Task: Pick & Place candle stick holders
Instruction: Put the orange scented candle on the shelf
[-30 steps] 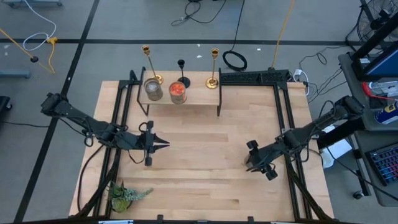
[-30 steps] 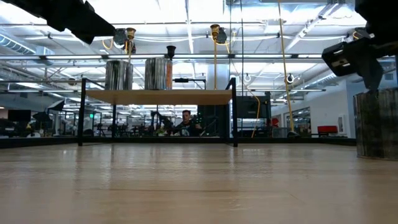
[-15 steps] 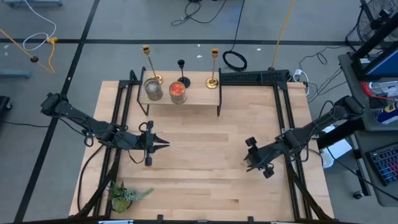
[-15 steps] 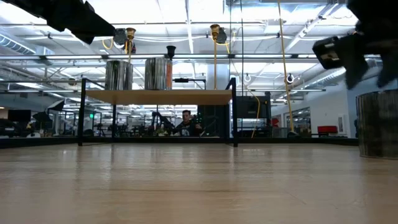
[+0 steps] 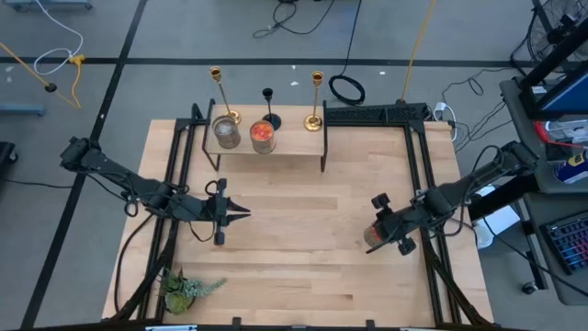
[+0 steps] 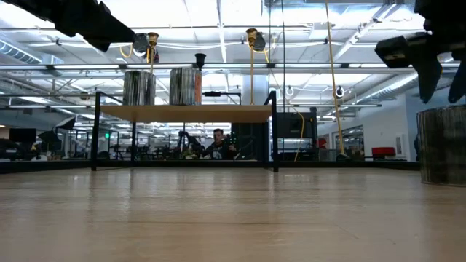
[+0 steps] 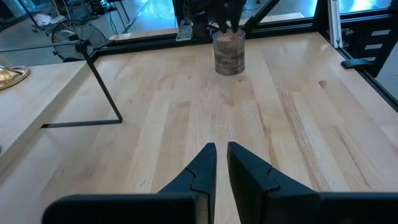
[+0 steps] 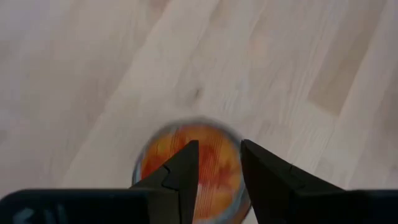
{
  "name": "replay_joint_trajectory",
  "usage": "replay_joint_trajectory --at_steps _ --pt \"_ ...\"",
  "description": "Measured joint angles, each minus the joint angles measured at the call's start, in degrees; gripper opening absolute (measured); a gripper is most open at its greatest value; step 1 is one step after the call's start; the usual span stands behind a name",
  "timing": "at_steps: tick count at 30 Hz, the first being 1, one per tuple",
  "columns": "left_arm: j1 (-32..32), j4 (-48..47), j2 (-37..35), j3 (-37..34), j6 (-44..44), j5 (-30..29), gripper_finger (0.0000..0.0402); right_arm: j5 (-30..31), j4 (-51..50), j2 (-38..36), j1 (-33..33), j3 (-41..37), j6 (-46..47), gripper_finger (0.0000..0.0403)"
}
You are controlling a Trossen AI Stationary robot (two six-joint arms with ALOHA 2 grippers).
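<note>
Right hand (image 8: pixel 216 163) above jar (image 8: pixel 186 168); shelf (image 5: pixel 294 142) far.

Robotics lab / open-plan test floor, not a home. Evidence: butcher-block wood table (image 5: pixel 303 248) w/ black metal frame rails (image 5: pixel 418 165) along its left, right and far sides, two dark arms mounted on it; grey concrete floor (image 5: pixel 165 32) marked w/ dark tape lines; loose cables (image 5: pixel 294 14) and a coiled black cord (image 5: pixel 347 89) on the floor beyond the far edge; yellow cable (image 5: pixel 418 41) hanging down. Right of table: rack w/ equipment and a keyboard (image 5: pixel 565 241). Low view shows industrial ceiling w/ strip lights (image 6: pixel 218 14) and exposed pipes, more workstations far behind, and a person (image 6: pixel 218 143) seated at a desk.
</note>
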Motion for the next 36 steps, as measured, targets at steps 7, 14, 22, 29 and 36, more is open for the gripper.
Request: replay_joint_trajectory --at_steps 7,14,22,29,36 --pt "0.0 -0.02 0.0 0.0 -0.05 0.0 0.0047 1.44 0.86 0.68 -0.53 -0.15 0.0 0.0114" --pt "0.0 -0.04 0.0 0.0 -0.11 0.0 0.0047 1.57 3.9 1.48 -2.39 -1.96 -0.03 0.0114" --pt "0.0 -0.04 0.0 0.0 -0.09 0.0 0.0047 1.25 6.13 4.07 -3.45 -3.65 -0.07 0.0114" --pt "0.0 -0.04 0.0 0.0 -0.07 0.0 0.0047 1.16 7.75 5.4 -3.45 -3.65 -0.02 0.0114" --pt "0.0 -0.06 0.0 0.0 -0.07 0.0 0.0047 1.6 9.8 5.49 -3.45 -3.65 -0.41 0.0058"
